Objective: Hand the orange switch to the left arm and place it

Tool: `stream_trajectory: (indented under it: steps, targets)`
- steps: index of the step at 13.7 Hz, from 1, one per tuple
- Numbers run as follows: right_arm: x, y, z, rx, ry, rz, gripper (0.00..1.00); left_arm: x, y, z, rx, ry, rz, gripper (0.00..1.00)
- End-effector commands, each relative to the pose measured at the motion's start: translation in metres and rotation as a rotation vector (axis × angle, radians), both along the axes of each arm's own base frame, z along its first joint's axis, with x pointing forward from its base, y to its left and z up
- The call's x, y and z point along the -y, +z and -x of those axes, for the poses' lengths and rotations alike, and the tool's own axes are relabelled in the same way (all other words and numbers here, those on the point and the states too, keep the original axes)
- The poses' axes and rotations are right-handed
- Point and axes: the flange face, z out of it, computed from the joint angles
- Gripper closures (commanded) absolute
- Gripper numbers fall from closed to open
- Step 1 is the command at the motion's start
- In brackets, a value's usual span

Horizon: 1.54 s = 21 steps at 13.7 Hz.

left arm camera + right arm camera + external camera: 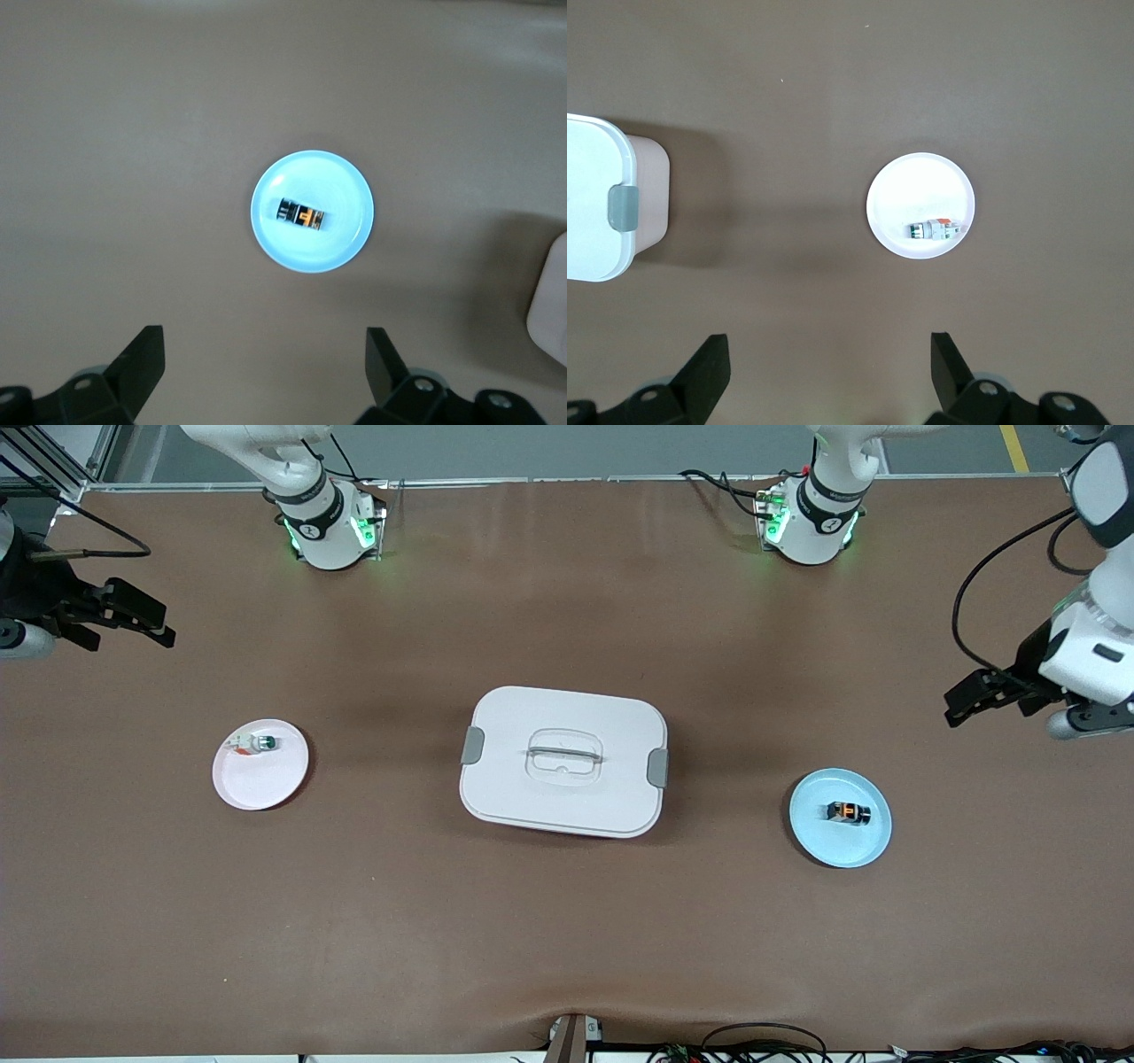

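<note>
Fingers of the left gripper (266, 372) and right gripper (831, 376) are spread, held apart from the tiny black-bodied orange switch (299, 215) lying ahead on a round light-blue plate (347, 232).

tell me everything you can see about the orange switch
The orange switch is tiny, with a dark body and an orange part at its middle. It lies on its side near the centre of the light blue plate, toward the left arm's end of the table, beside the box. Only the plate touches it.
</note>
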Motion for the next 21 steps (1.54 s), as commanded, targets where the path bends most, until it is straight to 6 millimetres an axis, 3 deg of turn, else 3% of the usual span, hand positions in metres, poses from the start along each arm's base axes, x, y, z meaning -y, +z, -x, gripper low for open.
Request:
stream_trajectory:
  steps: [1, 5, 10, 18, 21]
  targets:
    - [0.003, 0.002, 0.008, 0.004, -0.019, -0.009, 0.00, -0.002, 0.021, 0.008, -0.029, -0.016, 0.018, 0.00]
    - [0.003, 0.002, 0.008, 0.004, -0.019, -0.009, 0.00, -0.003, 0.048, 0.025, 0.014, -0.042, 0.016, 0.00]
    - [0.002, 0.003, 0.008, 0.006, -0.012, 0.022, 0.00, -0.001, 0.063, 0.033, 0.042, -0.038, 0.051, 0.00]
    - [0.003, 0.003, 0.008, 0.006, -0.013, 0.032, 0.00, 0.003, 0.065, 0.032, 0.043, -0.066, 0.043, 0.00]
    - [0.003, 0.003, 0.008, 0.006, -0.013, 0.032, 0.00, 0.003, 0.065, 0.031, 0.043, -0.159, 0.035, 0.00]
